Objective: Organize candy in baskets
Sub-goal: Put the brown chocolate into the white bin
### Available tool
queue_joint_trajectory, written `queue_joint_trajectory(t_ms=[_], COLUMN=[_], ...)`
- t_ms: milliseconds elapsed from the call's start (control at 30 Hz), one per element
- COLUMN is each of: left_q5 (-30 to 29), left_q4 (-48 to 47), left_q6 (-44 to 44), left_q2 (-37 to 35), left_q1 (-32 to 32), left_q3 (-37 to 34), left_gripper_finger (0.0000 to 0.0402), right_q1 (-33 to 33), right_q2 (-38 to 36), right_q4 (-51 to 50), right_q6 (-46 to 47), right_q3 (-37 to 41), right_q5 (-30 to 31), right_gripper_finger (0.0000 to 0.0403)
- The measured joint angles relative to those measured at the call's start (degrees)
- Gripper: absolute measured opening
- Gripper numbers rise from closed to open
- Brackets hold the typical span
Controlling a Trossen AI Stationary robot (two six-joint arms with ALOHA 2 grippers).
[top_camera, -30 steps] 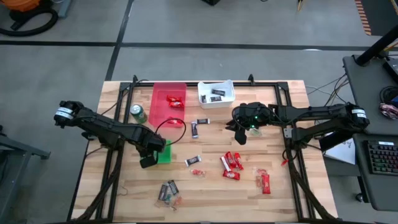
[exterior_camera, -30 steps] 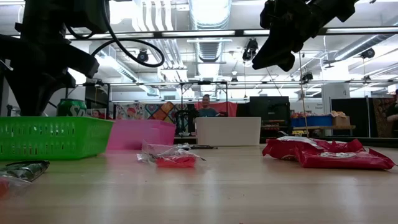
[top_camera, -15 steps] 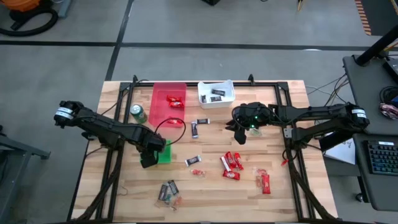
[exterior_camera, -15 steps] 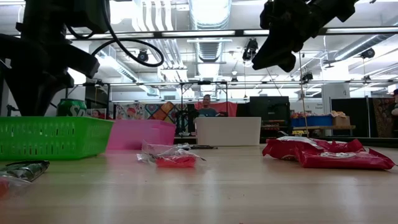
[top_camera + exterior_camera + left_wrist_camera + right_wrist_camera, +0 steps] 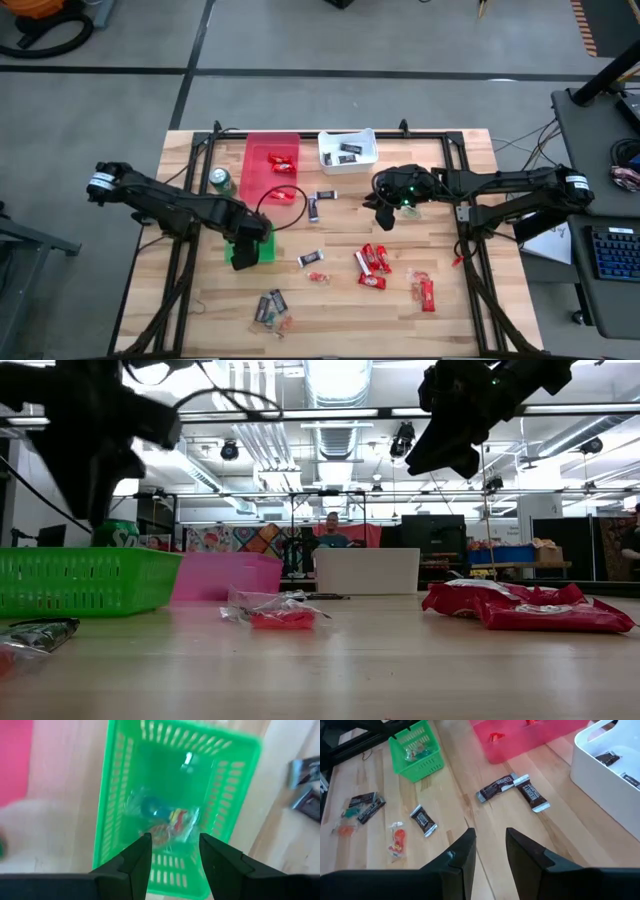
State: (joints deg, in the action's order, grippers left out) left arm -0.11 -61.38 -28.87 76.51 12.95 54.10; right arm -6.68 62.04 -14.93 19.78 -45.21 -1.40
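My left gripper (image 5: 172, 855) hangs open above the small green basket (image 5: 256, 251), fingers pointing down and holding nothing. A clear-wrapped mixed-colour candy (image 5: 165, 817) lies on that basket's floor. My right gripper (image 5: 490, 850) hovers open and empty over the table's middle (image 5: 385, 215), slanting down. Two dark mini bars (image 5: 512, 787) lie on the wood before it. The red basket (image 5: 272, 165) holds red candy. The white basket (image 5: 347, 150) holds dark bars. Red-wrapped bars (image 5: 372, 262) and other candy (image 5: 270, 305) lie scattered on the table's near half.
A green soda can (image 5: 222, 181) stands left of the red basket. A dark bar (image 5: 310, 258) and a small red piece (image 5: 318, 276) lie just right of the green basket. More red bars (image 5: 426, 292) lie toward the near right. Black frame rails (image 5: 462, 215) run along both table sides.
My left gripper has risen a little higher above the green basket, uncovering more of the basket in the high view.
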Motion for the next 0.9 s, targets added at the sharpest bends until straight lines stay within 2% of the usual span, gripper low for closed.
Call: queue_joint_trajectory(t_ms=[167, 433, 600, 733, 900], left_q5=[-3.7, -5.6, -7.0, -10.5, -14.3], left_q4=[2.6, 15.5, 19.2, 19.4, 21.1], left_q6=[5.1, 18.6, 22.7, 23.9, 25.5], left_q2=[0.0, 0.0, 0.0, 0.0, 0.0], left_q1=[0.0, 0.0, 0.0, 0.0, -0.1], left_q3=[2.8, 4.1, 4.1, 4.1, 4.1], left_gripper_finger=[0.0148, 0.0148, 0.0148, 0.0148, 0.0148], right_q1=[0.0, -2.0, -4.4, -5.9, -6.9], right_q2=[0.0, 0.0, 0.0, 0.4, 4.6], right_q4=[-1.9, -17.1, -30.1, -37.9, -39.8], right_q6=[1.7, 13.0, 22.9, 29.8, 33.2], right_q3=[0.0, 0.0, 0.0, 0.4, 1.1], right_q5=[1.6, 16.4, 23.1, 25.1, 25.0], right_gripper_finger=[0.0102, 0.0102, 0.0102, 0.0102, 0.0102])
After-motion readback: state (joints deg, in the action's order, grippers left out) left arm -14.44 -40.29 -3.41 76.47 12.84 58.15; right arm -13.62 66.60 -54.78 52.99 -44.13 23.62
